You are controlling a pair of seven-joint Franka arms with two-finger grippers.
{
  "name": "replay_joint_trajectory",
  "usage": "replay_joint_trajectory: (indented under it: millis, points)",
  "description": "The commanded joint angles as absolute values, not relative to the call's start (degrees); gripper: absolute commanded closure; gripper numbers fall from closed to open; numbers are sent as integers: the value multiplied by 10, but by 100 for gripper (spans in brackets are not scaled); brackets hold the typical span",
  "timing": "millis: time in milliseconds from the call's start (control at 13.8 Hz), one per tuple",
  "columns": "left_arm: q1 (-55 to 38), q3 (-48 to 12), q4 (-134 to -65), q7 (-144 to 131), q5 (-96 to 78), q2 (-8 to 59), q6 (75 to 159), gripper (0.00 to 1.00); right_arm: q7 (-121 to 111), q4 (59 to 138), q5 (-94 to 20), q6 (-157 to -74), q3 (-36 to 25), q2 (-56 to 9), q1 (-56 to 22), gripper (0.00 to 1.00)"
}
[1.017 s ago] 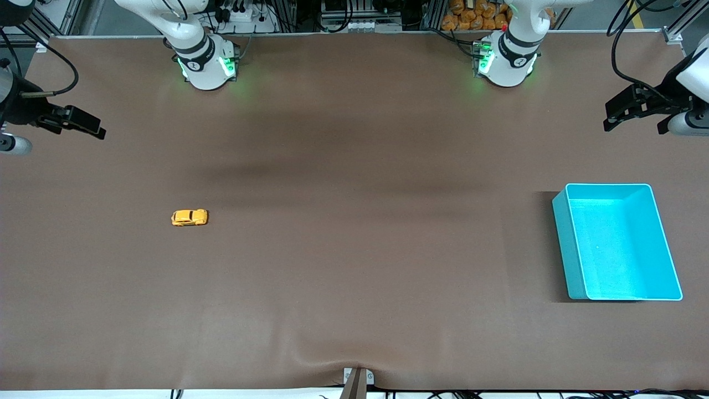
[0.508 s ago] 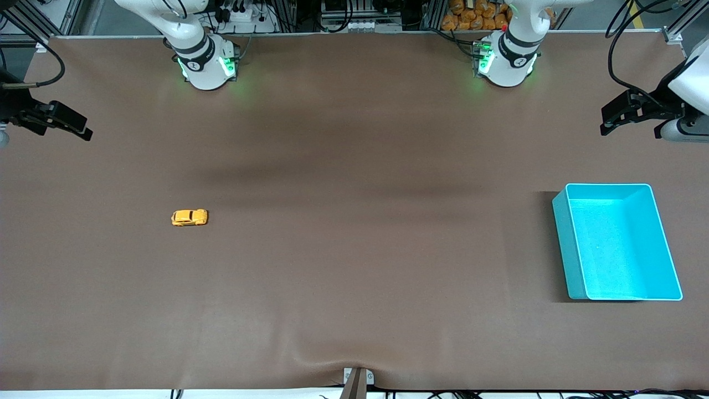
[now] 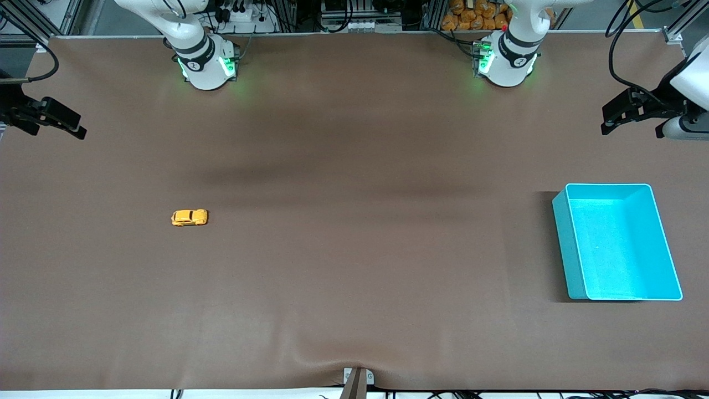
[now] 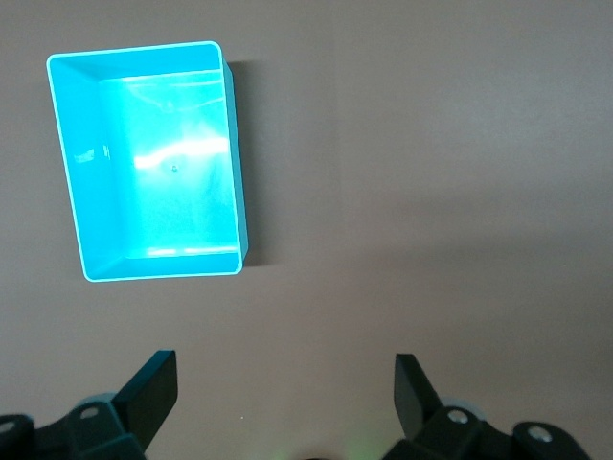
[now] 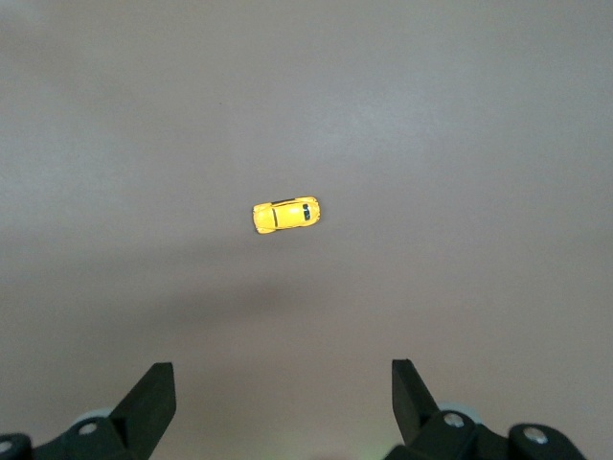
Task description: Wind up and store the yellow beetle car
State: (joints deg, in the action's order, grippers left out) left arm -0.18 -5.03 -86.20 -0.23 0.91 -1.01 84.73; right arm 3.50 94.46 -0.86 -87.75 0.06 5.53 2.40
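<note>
The yellow beetle car (image 3: 189, 217) stands on its wheels on the brown table, toward the right arm's end. It also shows in the right wrist view (image 5: 285, 215), small and apart from the fingers. My right gripper (image 3: 75, 126) is open and empty, high over the table's edge at the right arm's end; in its wrist view (image 5: 283, 383) the jaws stand wide apart. The turquoise bin (image 3: 615, 244) is empty, toward the left arm's end, and shows in the left wrist view (image 4: 237, 172). My left gripper (image 3: 607, 119) (image 4: 284, 379) is open and empty, up over the table near the bin.
The brown mat (image 3: 354, 166) covers the whole table. The arm bases (image 3: 206, 66) (image 3: 507, 64) stand along the edge farthest from the front camera. A small bracket (image 3: 357, 379) sits at the nearest edge.
My right gripper has drawn outward toward the table's edge at its own end. My left gripper has shifted only slightly. The car and bin have not moved.
</note>
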Motion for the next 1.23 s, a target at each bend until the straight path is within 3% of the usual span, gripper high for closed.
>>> replay_joint_trajectory:
  millis: [0,1162]
  points:
    - [-4,-52,-856,-11,15,-7,854,0,13,925,-1,-870,-18,42,4,0]
    - [4,-50,-860,-3,18,-2,871,0,-87,931,-11,-873,-18,11,-13,0]
